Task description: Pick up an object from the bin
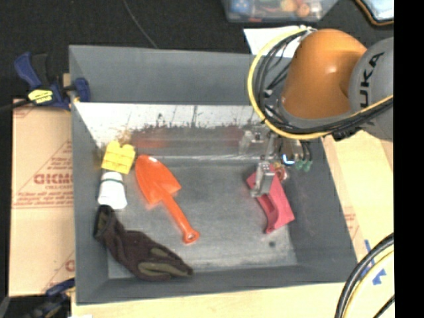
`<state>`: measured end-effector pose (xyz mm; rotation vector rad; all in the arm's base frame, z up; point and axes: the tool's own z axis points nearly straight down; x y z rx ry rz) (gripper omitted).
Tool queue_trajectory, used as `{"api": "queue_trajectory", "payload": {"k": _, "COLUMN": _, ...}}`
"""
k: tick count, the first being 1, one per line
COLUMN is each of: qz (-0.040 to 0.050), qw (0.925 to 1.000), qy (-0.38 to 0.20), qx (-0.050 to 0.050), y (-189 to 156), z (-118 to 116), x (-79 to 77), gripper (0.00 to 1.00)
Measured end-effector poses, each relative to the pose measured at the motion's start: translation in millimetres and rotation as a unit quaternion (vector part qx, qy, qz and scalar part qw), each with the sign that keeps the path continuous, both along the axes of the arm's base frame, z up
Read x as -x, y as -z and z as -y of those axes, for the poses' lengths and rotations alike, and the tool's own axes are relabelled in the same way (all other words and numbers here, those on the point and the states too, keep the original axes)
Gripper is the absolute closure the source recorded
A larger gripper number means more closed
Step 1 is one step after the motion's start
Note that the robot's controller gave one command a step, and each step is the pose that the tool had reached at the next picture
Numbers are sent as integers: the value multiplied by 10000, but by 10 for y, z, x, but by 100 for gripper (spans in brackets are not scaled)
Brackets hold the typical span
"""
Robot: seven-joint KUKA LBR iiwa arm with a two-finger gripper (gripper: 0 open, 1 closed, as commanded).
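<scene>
My gripper (266, 172) reaches down under the arm's orange cover at the right side of the bin. Its tip is at the upper end of a pink, bent, flat plastic piece (278, 208) that lies on the bin floor, and part of that piece is hidden behind the gripper. Whether the gripper has hold of it is unclear. An orange toy shovel (161, 191) lies to the left in the middle of the bin, its handle pointing to the front right.
Against the left wall lie a yellow block (118, 157) and a white cylinder (112, 193). A dark glove (137, 248) lies in the front left corner. The arm's cover and cables overhang the bin's back right corner.
</scene>
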<state>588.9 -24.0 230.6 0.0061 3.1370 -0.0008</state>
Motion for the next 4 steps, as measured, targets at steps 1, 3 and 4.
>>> {"api": "queue_trajectory", "payload": {"k": 1, "qz": 17, "qw": 9987, "qy": 505, "qx": -15, "y": 1297, "z": -1099, "x": -8, "gripper": 0}}
{"api": "queue_trajectory", "payload": {"k": 3, "qz": -19, "qw": 9952, "qy": 982, "qx": -8, "y": 1327, "z": -1200, "x": 290, "gripper": 0}}
{"api": "queue_trajectory", "payload": {"k": 4, "qz": 79, "qw": 9610, "qy": 2764, "qx": -35, "y": 1607, "z": -956, "x": 151, "gripper": 0}}
